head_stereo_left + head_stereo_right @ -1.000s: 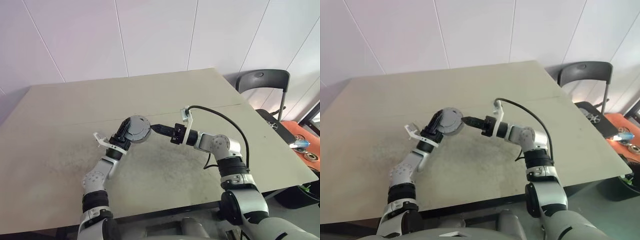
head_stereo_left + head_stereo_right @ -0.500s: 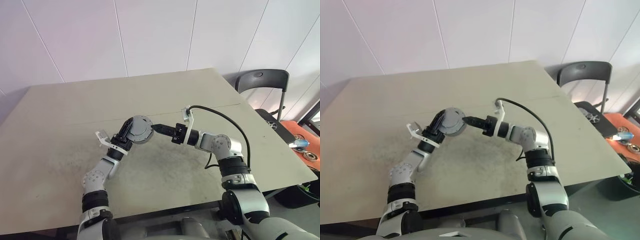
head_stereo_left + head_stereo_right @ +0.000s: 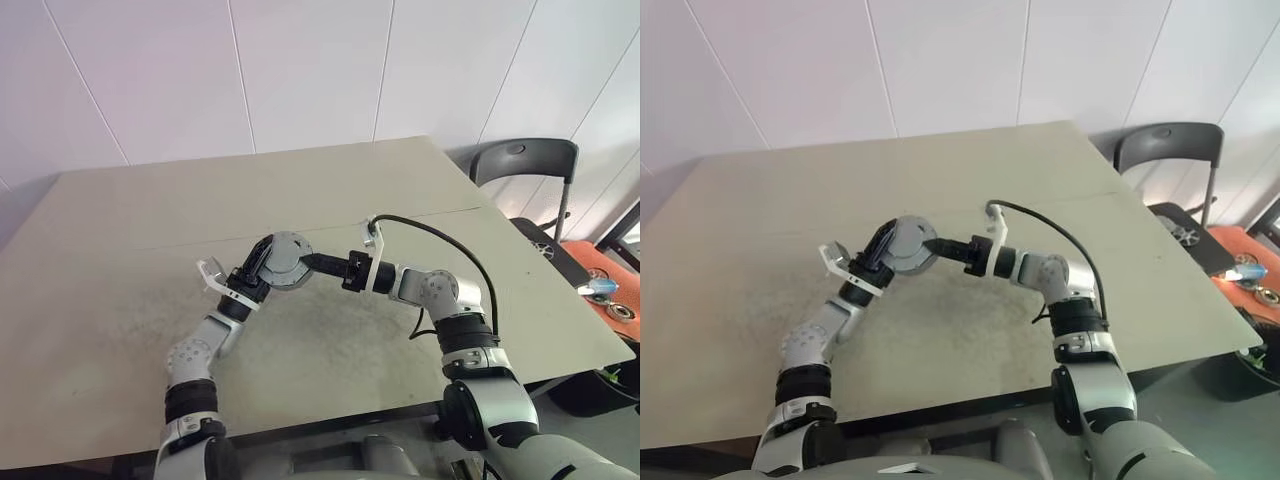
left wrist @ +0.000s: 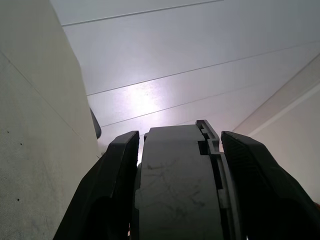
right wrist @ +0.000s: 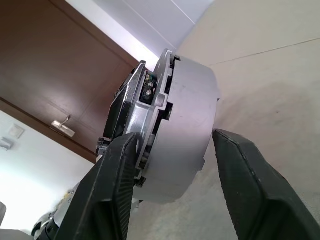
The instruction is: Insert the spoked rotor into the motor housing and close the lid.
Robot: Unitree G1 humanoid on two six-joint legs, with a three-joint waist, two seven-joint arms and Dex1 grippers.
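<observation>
The motor housing (image 3: pixel 285 260), a short grey metal drum, hangs tilted above the middle of the table (image 3: pixel 120 230). My left gripper (image 3: pixel 264 262) is shut on it, its black fingers (image 4: pixel 107 190) pressing both sides of the drum (image 4: pixel 175 185). From the right, my right gripper (image 3: pixel 308 262) points level at the drum's rim. Its fingers stand open on either side of the housing (image 5: pixel 190 110); one finger (image 5: pixel 117 190) lies close against it and the other stands clear. The spoked rotor is hidden. I cannot tell the lid apart from the housing.
A dark chair (image 3: pixel 525 160) stands past the table's right corner. An orange surface (image 3: pixel 605 290) with small metal parts lies at the far right. A black cable (image 3: pixel 440 235) loops over my right forearm. A seam (image 3: pixel 470 210) runs across the tabletop.
My left gripper has carried the housing a little to the right and tilted it, so the drum's rim now sits between the right gripper's fingertips. The right arm has stayed in place.
</observation>
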